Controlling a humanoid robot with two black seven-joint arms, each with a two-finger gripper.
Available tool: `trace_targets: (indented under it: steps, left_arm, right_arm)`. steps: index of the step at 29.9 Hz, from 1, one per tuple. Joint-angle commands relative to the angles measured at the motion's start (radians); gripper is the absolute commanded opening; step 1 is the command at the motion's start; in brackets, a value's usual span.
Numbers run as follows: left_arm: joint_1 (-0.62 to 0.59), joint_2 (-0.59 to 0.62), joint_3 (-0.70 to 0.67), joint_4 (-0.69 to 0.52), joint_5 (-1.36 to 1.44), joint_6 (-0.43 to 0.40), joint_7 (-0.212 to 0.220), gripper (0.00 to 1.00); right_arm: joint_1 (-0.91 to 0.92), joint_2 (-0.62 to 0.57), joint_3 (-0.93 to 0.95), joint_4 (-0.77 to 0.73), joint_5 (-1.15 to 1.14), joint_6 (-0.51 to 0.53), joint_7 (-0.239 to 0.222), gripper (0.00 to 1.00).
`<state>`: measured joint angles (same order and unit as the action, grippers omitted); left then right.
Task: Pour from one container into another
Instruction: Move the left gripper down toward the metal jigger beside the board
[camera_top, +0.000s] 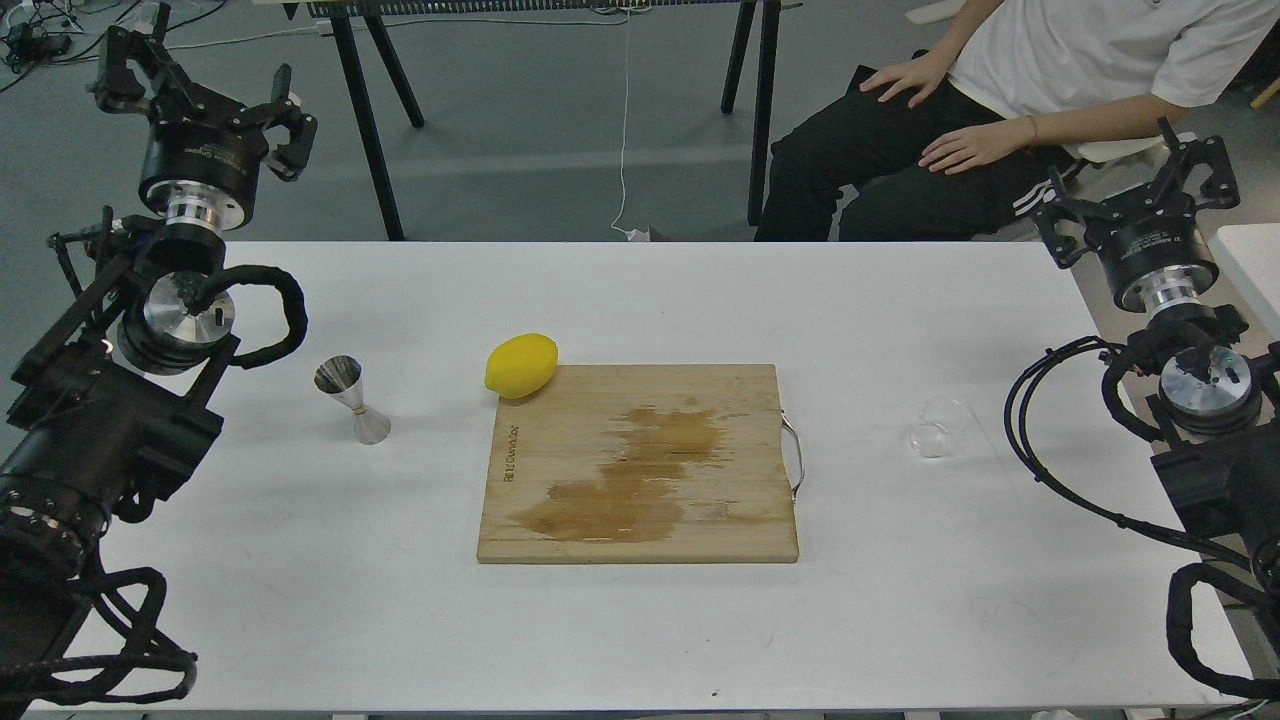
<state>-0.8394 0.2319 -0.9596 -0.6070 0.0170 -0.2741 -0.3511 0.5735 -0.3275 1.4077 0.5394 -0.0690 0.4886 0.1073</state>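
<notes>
The white counter (640, 640) lies nearest, carrying a stained wooden cutting board (640, 465) at its middle with a lemon (521, 365) on the board's far left corner. The steel jigger (352, 399) stands upright left of the board; the clear glass cup (937, 428) sits to its right. The left end effector (205, 85) and the right end effector (1140, 180) are both raised, fingers spread, grasping nothing.

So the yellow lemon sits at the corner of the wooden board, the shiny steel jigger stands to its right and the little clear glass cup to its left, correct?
Not quite: the sides are swapped. In the head view the shiny steel hourglass jigger stands left of the yellow lemon, and the little clear glass cup sits right of the wooden board. The lemon is at the board's corner.
</notes>
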Motion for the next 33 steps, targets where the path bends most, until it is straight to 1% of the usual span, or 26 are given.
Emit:
trace_targets:
  steps: [1,5,8,9,10,12,15,18,20,23,26,28,31,33]
  left_arm:
    - [0.002,0.016,-0.001,-0.063,-0.002,0.041,-0.002,1.00]
    - [0.003,0.020,0.001,-0.080,-0.002,0.050,0.012,1.00]
    - [0.037,0.052,0.007,-0.115,-0.002,0.044,0.040,1.00]
    - [0.057,0.076,0.022,-0.144,0.000,0.036,0.053,1.00]
    - [0.081,0.107,0.042,-0.201,0.003,0.033,0.067,1.00]
    - [0.130,0.174,0.084,-0.311,0.011,0.033,0.072,1.00]
    - [0.215,0.292,0.122,-0.450,0.037,0.039,0.067,1.00]
    - [0.275,0.401,0.119,-0.536,0.116,0.039,0.057,1.00]
    - [0.321,0.463,0.113,-0.588,0.173,0.044,0.037,1.00]
    - [0.391,0.564,0.120,-0.690,0.289,0.068,0.001,1.00]
    - [0.474,0.635,0.114,-0.790,0.449,0.111,-0.003,0.99]
    - [0.520,0.665,0.113,-0.821,0.538,0.140,-0.011,0.99]
    - [0.562,0.699,0.130,-0.827,0.645,0.177,-0.012,0.99]
    - [0.591,0.707,0.143,-0.827,0.751,0.185,-0.012,0.99]
  right_arm:
    - [0.000,0.001,0.000,0.002,0.001,0.000,0.000,1.00]
    - [0.002,0.001,0.000,0.001,0.001,0.000,0.000,1.00]
    - [0.002,0.001,0.000,0.007,0.001,0.000,0.003,1.00]
    - [0.002,0.001,0.002,0.010,0.003,0.000,0.005,1.00]
    - [0.000,0.001,0.004,0.010,0.005,0.000,0.005,1.00]
    - [-0.003,0.001,0.011,0.013,0.005,0.000,0.005,1.00]
    - [-0.014,-0.014,0.011,0.013,0.005,0.000,0.006,1.00]
    - [-0.026,-0.022,0.011,0.013,0.005,0.000,0.006,1.00]
    - [-0.044,-0.022,0.013,0.013,0.005,0.000,0.008,1.00]
    - [-0.052,-0.022,0.010,0.013,0.005,0.000,0.009,1.00]
    - [-0.053,-0.022,0.007,0.011,0.005,0.000,0.009,1.00]
    - [-0.053,-0.022,0.007,0.011,0.005,0.000,0.009,1.00]
    - [-0.053,-0.022,0.010,0.010,0.005,0.000,0.005,1.00]
    - [-0.055,-0.025,0.010,0.010,0.005,0.000,0.002,1.00]
